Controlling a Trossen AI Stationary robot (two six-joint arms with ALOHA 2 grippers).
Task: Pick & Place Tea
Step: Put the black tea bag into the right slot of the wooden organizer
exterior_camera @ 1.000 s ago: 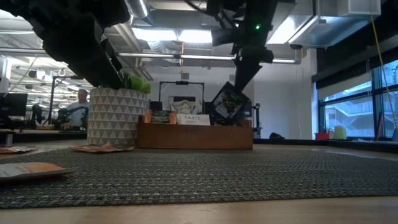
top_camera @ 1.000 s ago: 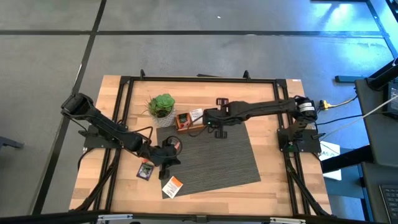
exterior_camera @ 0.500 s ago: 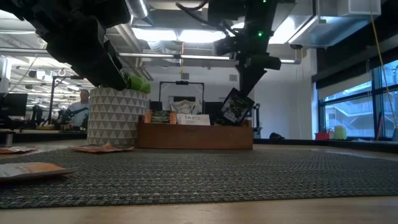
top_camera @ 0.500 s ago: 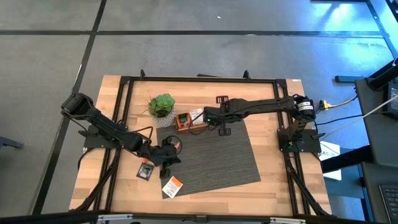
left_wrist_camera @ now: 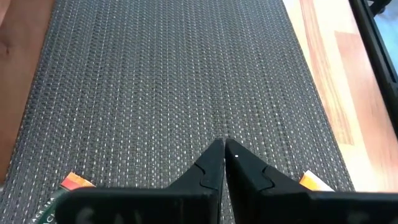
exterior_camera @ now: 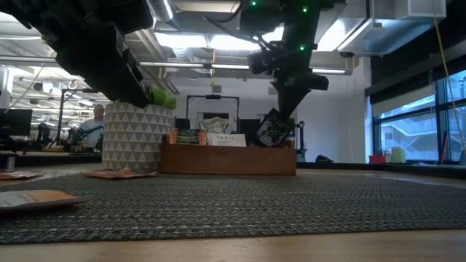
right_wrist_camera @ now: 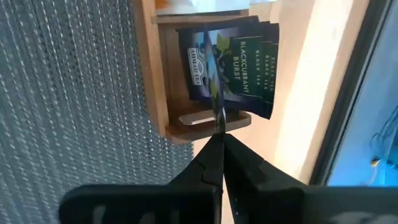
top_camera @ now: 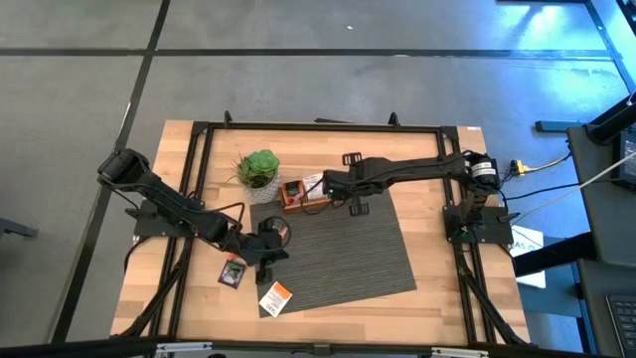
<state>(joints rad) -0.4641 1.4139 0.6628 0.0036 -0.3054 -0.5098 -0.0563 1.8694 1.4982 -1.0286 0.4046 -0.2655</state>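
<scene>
Right gripper (right_wrist_camera: pixel 219 138): clamped on the edge of a dark tea sachet (right_wrist_camera: pixel 214 71), poised over the wooden tray's (right_wrist_camera: pixel 155 74) end compartment, which already holds matching dark sachets. Advice: lower squarely between the walls before letting go. Obstacles: neighbouring sachets; potted plant (top_camera: pixel 258 171) beside tray. Left gripper (left_wrist_camera: pixel 224 163): closed, empty, over the mat (left_wrist_camera: pixel 161 81), with loose sachets near it.

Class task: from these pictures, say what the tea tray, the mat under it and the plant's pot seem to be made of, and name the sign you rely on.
Tray: probably wood, matt brown, with faint grain and square-cut edges.
Mat: looks like woven synthetic or vinyl fibre, grey, with a clear basket-weave texture.
Pot: possibly ceramic or plastic; it is smooth and pale with a printed triangle pattern, and the pictures cannot settle which.
</scene>
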